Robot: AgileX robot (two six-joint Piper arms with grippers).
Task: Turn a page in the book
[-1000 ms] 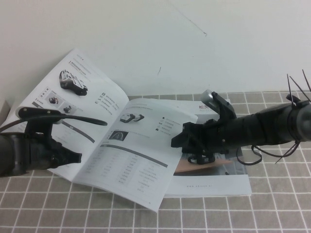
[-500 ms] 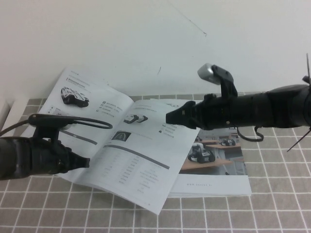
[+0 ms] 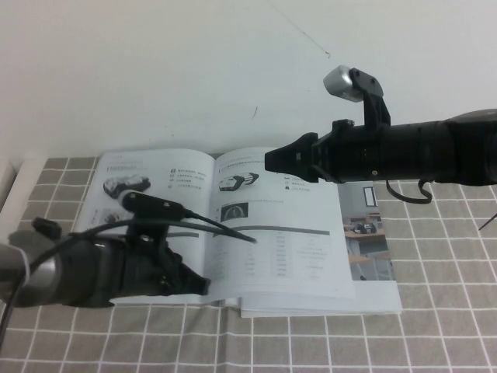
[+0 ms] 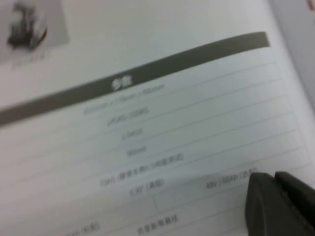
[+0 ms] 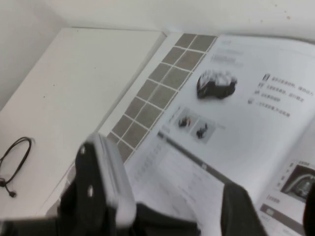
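The book lies open and flat on the grey checked cloth of the desk, its two printed pages facing up, and it rests partly on top of a second booklet whose photo cover shows at the book's right edge. The left tool sits low over the near edge of the spread, close to the spine; in the left wrist view its dark tips appear pressed together just above the printed table, holding nothing. The right tool hangs in the air above the far part of the right-hand page, clear of the paper, and no page is held in it; its tips come to a narrow point in the high view, but whether they are parted I cannot tell. To do this step well, the judgement is that the left tool should finish straightening the book over the glossy booklet beneath it and then lift away, while the right tool stays clear and withdraws. Snagging the booklet underneath looks like the main risk.
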